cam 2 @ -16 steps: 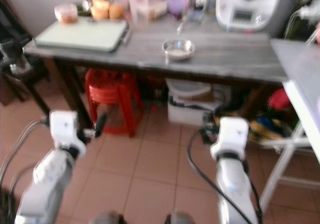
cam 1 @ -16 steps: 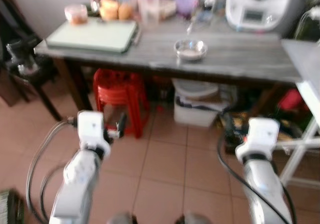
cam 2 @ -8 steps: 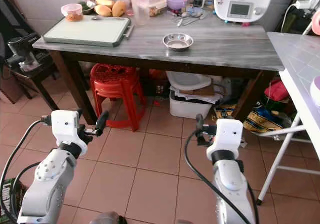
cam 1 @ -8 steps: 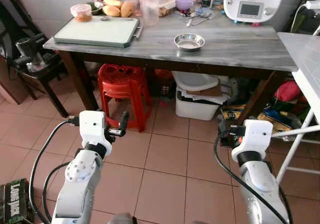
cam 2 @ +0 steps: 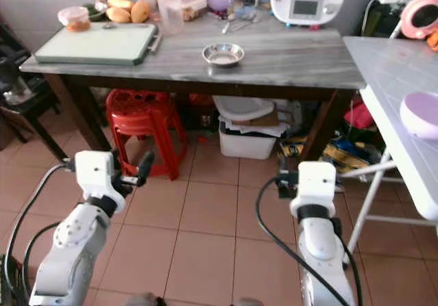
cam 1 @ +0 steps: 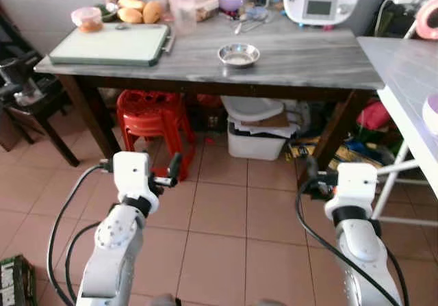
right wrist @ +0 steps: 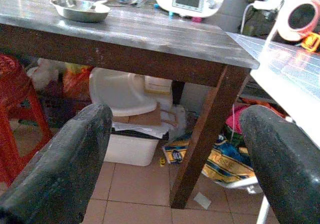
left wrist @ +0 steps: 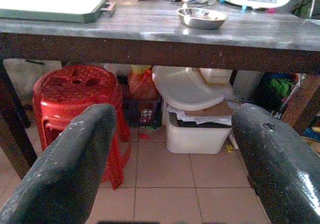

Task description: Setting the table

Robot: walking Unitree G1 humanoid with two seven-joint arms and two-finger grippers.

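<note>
A small steel bowl (cam 1: 239, 55) sits near the middle of the long grey wooden table (cam 1: 308, 56) ahead of me. At the right, a white folding table (cam 2: 404, 73) carries a lilac bowl (cam 2: 421, 113). My left gripper (left wrist: 172, 159) is held at about table height over the tiled floor, short of the table, and is open with nothing between its fingers. My right gripper (right wrist: 175, 159) is at the same height near the table's right leg, also open and empty. Both point under the grey table's edge.
A green cutting board (cam 1: 109, 44), fruit, containers and a white kitchen machine (cam 1: 318, 1) crowd the table's back. Under it stand stacked red stools (cam 1: 154, 111) and a white bin (cam 1: 256, 138). A dark chair is at the left. Open tiled floor (cam 1: 219, 210) lies between.
The view has sharpened and swung right, bringing the white table and the lilac bowl into sight. Both arms keep the same pose with open fingers.
</note>
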